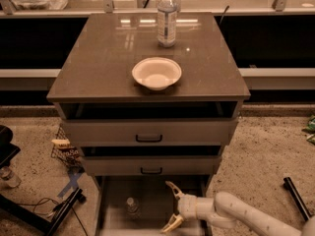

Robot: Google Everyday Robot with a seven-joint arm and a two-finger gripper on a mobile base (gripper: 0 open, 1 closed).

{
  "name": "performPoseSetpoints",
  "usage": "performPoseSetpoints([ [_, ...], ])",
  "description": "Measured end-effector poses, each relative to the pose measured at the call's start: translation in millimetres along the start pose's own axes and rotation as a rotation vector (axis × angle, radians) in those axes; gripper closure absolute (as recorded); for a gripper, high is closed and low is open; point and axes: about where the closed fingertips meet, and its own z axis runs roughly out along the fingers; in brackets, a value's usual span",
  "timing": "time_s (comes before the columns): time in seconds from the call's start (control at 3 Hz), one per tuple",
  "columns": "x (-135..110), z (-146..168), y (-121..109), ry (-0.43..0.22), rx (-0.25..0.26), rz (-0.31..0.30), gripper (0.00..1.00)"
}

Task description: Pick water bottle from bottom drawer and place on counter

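The bottom drawer (pixel 115 219) is pulled out, its pale floor showing below the two upper drawers. The small clear water bottle (pixel 132 206) with a white cap stands upright on the drawer floor, left of centre. My gripper (pixel 172 206) is open, its two pale fingers spread wide, low over the right side of the drawer and pointing left at the bottle, about a hand's width from it. The white arm reaches in from the lower right. The glossy grey-brown counter (pixel 98 68) tops the cabinet.
On the counter stand a white bowl (pixel 156 73) near the front middle and a taller labelled bottle (pixel 167 16) at the back. A wire basket (pixel 66 151) and a black stand (pixel 44 215) lie left of the cabinet. A black bar (pixel 296 196) lies at right.
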Motion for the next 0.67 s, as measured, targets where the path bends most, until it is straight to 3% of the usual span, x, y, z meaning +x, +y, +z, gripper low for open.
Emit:
performPoseSetpoints([
  [0.33,25.6,24.9,-27.5,-0.034,-0.011,0.022,0.0],
  [0.67,43.6,44.5,-40.8,-0.064,-0.022,0.034,0.0],
])
